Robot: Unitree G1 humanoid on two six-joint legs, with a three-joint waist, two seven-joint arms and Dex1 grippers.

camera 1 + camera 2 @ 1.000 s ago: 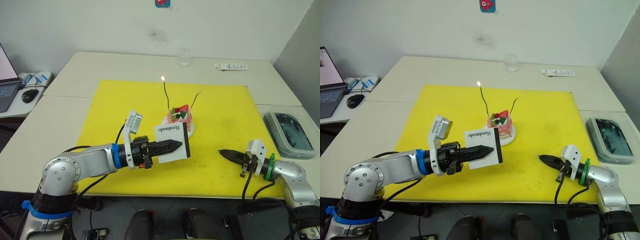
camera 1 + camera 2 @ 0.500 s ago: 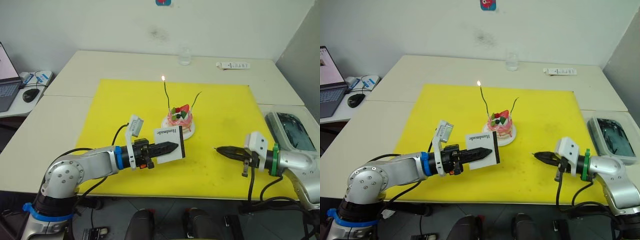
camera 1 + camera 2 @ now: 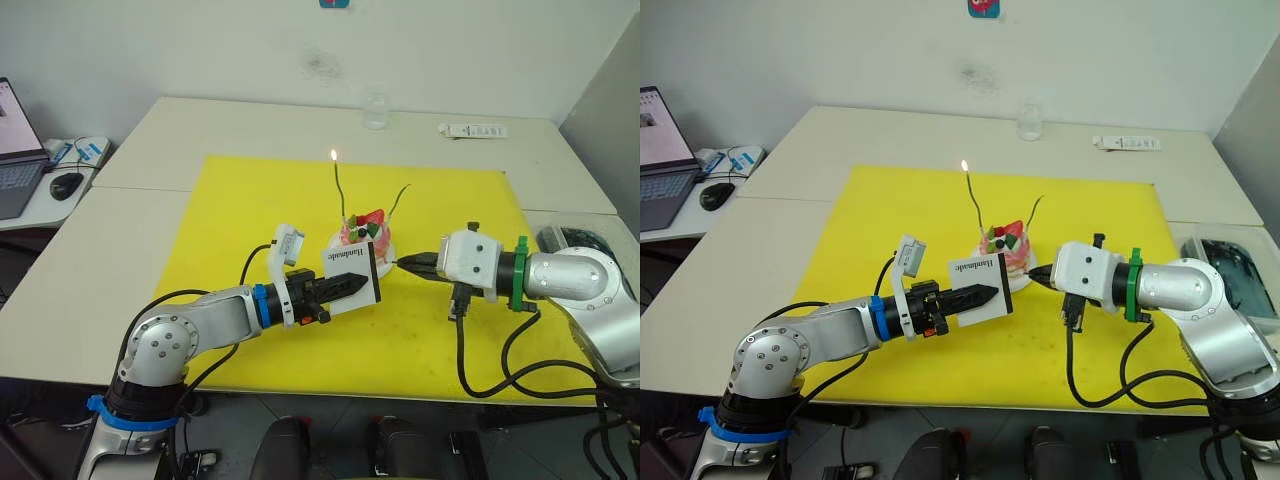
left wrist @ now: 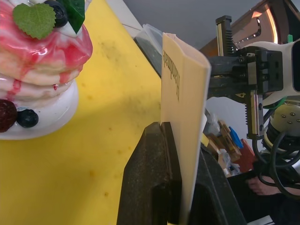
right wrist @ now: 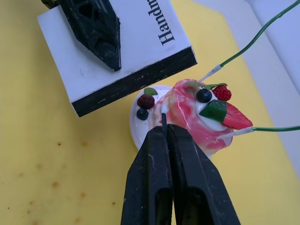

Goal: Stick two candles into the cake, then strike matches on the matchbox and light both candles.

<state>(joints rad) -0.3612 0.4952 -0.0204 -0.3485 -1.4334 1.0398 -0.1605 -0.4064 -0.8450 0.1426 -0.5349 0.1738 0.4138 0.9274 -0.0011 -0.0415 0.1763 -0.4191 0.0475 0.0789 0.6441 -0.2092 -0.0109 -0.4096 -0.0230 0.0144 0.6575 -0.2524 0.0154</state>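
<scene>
Pincers both clamped: left pincer (image 3: 352, 283) grips matchbox (image 3: 351, 282), right pincer (image 5: 163, 123) pinches match (image 5: 164, 117) beside cake (image 5: 197, 119).

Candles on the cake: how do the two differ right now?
The taller candle carries a flame at its tip; the shorter candle is unlit. The taller one stands near upright on the robot's left side of the cake; the shorter one leans out to the right. Both are thin green wires stuck in the cake.
</scene>
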